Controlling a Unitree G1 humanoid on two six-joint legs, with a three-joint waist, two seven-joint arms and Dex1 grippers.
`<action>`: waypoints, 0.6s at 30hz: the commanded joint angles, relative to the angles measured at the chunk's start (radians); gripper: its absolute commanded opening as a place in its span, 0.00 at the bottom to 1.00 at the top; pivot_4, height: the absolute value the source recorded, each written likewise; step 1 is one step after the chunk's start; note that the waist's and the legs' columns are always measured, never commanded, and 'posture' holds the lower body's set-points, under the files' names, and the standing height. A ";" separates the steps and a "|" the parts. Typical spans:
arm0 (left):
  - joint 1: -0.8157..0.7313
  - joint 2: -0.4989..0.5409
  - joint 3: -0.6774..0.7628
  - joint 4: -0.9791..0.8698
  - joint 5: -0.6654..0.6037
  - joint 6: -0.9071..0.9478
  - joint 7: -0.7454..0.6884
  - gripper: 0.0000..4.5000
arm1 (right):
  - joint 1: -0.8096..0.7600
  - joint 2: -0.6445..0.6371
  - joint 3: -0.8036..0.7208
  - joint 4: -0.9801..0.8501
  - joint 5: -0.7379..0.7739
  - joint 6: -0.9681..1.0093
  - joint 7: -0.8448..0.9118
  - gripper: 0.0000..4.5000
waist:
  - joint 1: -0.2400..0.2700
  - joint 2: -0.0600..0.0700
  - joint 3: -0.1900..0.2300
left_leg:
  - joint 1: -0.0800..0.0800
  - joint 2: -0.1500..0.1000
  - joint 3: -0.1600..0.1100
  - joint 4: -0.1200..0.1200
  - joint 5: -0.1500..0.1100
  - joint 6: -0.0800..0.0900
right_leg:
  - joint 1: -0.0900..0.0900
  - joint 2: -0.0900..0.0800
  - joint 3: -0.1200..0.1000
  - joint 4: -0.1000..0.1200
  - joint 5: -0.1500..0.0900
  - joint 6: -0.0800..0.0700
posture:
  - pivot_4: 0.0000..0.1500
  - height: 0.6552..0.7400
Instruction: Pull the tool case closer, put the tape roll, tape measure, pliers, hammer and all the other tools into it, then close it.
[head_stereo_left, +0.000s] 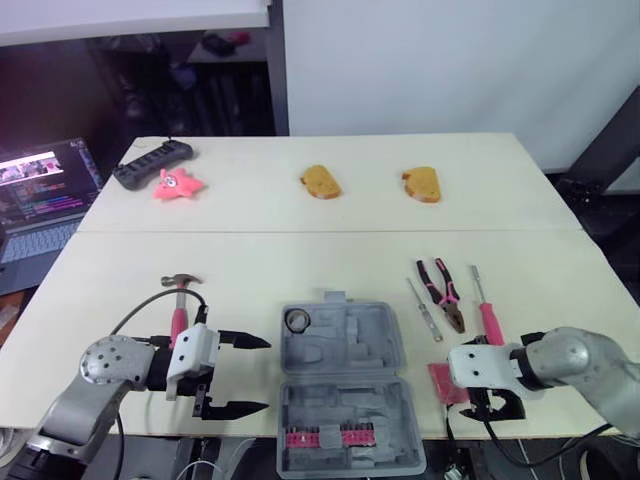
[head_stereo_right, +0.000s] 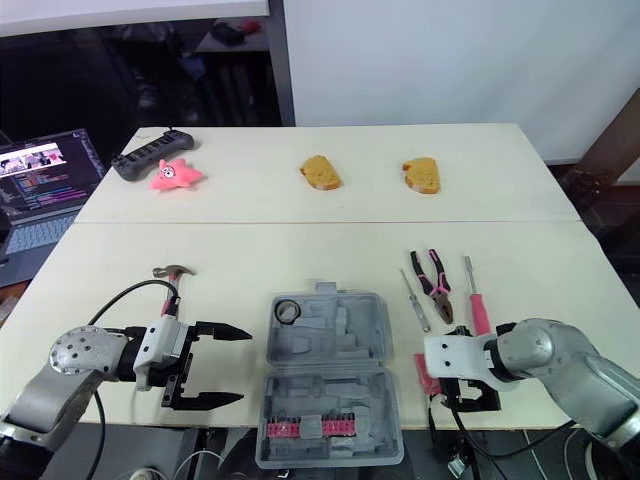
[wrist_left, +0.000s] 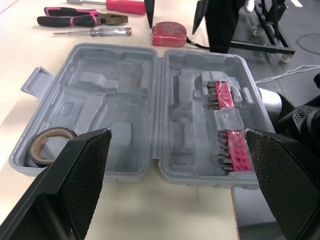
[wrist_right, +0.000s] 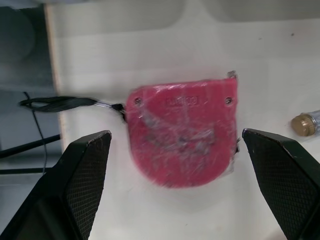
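The grey tool case (head_stereo_left: 375, 340) lay open at the front of the table (head_stereo_left: 300, 250), between the two arms. Its far half rested on the tabletop and its near half hung out past the front edge. One tape roll (wrist_left: 50, 133) sat in the far half's back left corner pocket. Two pink bit strips (wrist_left: 222, 95) were clipped into the near half.

One red tape measure (wrist_right: 182, 132) lay flat just right of the case, near the table edge. The right gripper (head_stereo_left: 492, 403) hung directly over it, its fingers spread wide to either side and gripping nothing. Behind the tape measure lay one pair of pink-handled pliers (head_stereo_left: 445, 295) with two screwdrivers, a slim screwdriver (head_stereo_left: 425, 310) on its left and a pink-handled screwdriver (head_stereo_left: 487, 310) on its right. All three were apart from one another.

Left of the case, the left gripper (head_stereo_left: 268, 376) pointed toward it with its fingers wide apart and empty. One hammer (head_stereo_left: 179, 310) with a pink handle lay just behind that gripper, its handle end running under the wrist.

Along the far side of the table were two brown bread pieces (head_stereo_left: 320, 181), one pink star toy (head_stereo_left: 178, 184) and one black controller (head_stereo_left: 152, 163). A laptop (head_stereo_left: 40, 200) stood open off the left side.
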 joint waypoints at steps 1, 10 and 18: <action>0.016 0.012 0.016 -0.037 0.000 0.000 0.013 1.00 | -0.014 0.019 0.011 0.001 -0.053 0.017 0.015 0.99 | 0.000 0.000 0.000 | 0.000 0.000 0.000 0.000 0.000 0.000 | 0.000 0.000 0.000 0.000 0.000 0.000 | 1.00 1.00; 0.042 0.022 0.030 -0.032 -0.004 -0.020 0.016 1.00 | -0.006 0.055 0.006 0.001 -0.099 0.026 0.030 0.80 | 0.000 0.000 0.000 | 0.000 0.000 0.000 0.000 0.000 0.000 | 0.000 0.000 0.000 0.000 0.000 0.000 | 1.00 1.00; 0.021 0.020 0.027 -0.022 -0.003 -0.010 0.027 1.00 | -0.001 0.062 -0.090 -0.058 -0.016 0.020 0.058 0.64 | 0.000 0.000 0.000 | 0.000 0.000 0.000 0.000 0.000 0.000 | 0.000 0.000 0.000 0.000 0.000 0.000 | 1.00 1.00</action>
